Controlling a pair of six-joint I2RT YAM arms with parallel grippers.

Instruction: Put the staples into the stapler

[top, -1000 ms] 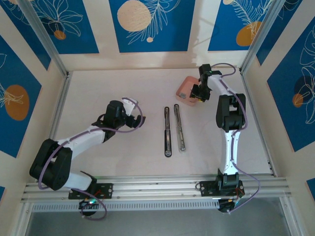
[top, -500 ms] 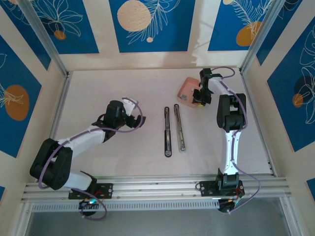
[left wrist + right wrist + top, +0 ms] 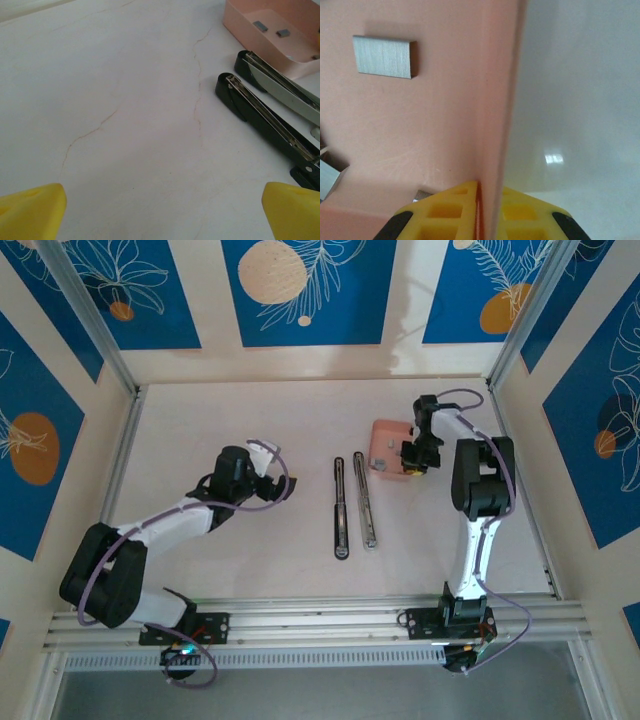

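Note:
Two staplers lie spread open as slim bars mid-table, a black one (image 3: 340,506) (image 3: 265,120) and a silvery one (image 3: 366,500) (image 3: 287,90). Right of their far ends sits the shallow pink tray (image 3: 384,432) (image 3: 257,44). Small grey staples (image 3: 260,26) (image 3: 384,56) lie on its floor, and another strip (image 3: 327,177) shows at the left edge. My right gripper (image 3: 412,456) (image 3: 487,192) is shut on the tray's side wall (image 3: 497,100), one yellow finger on each face. My left gripper (image 3: 284,486) (image 3: 165,212) hangs open over bare table, left of the bars.
The white tabletop (image 3: 230,420) has hairline cracks. Metal rails (image 3: 300,618) frame the table's sides and near edge, with patterned blue walls behind. Open table lies between my left gripper and the black bar.
My right gripper has drawn the pink tray nearer and slightly right, closer to the bars' far ends. The left arm and the stapler bars have stayed put.

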